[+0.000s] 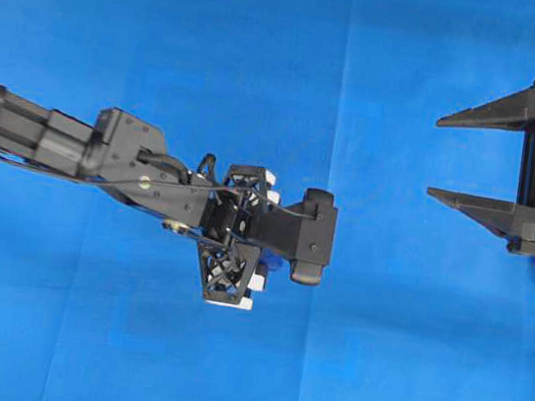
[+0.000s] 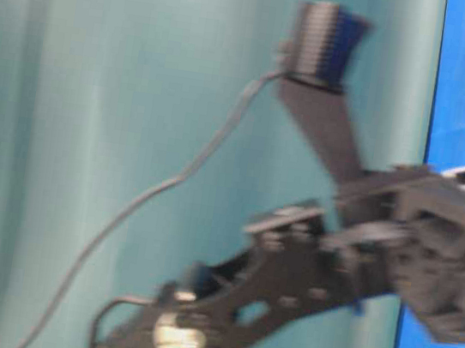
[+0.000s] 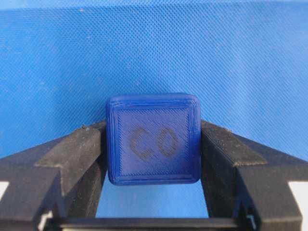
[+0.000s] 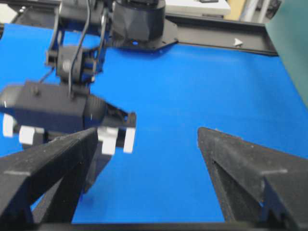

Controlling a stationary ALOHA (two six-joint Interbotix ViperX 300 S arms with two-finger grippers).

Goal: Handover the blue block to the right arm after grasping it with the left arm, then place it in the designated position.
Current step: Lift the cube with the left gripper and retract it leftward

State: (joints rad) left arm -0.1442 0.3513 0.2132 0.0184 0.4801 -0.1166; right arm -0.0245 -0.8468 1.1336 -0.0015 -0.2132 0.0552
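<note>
The small dark-blue cube with rounded edges, the blue block (image 3: pixel 153 138), sits clamped between the two black fingers (image 3: pixel 77 151) of the left gripper (image 3: pixel 153 159), each finger pressed flat against one side face. The face turned to the left wrist camera bears a faint embossed mark (it reads roughly as two rounded letters). Behind the block lies the woven bright-blue cloth (image 3: pixel 154 48); whether the block rests on it or is raised off it cannot be told from this view. In the overhead view the black left arm (image 1: pixel 76 144) enters from 9 o'clock and reaches toward centre, its gripper with white plastic brackets (image 1: pixel 241 247) pointing down at the cloth; only a sliver of the block (image 1: pixel 276 265) shows under the wrist camera mount. The all-black right gripper (image 1: pixel 453 159) is at 3 o'clock, well apart from the left one, its two pointed fingers spread wide and holding nothing. The table-level view is blurred and shows black arm parts and a grey cable (image 2: pixel 161 190).
</note>
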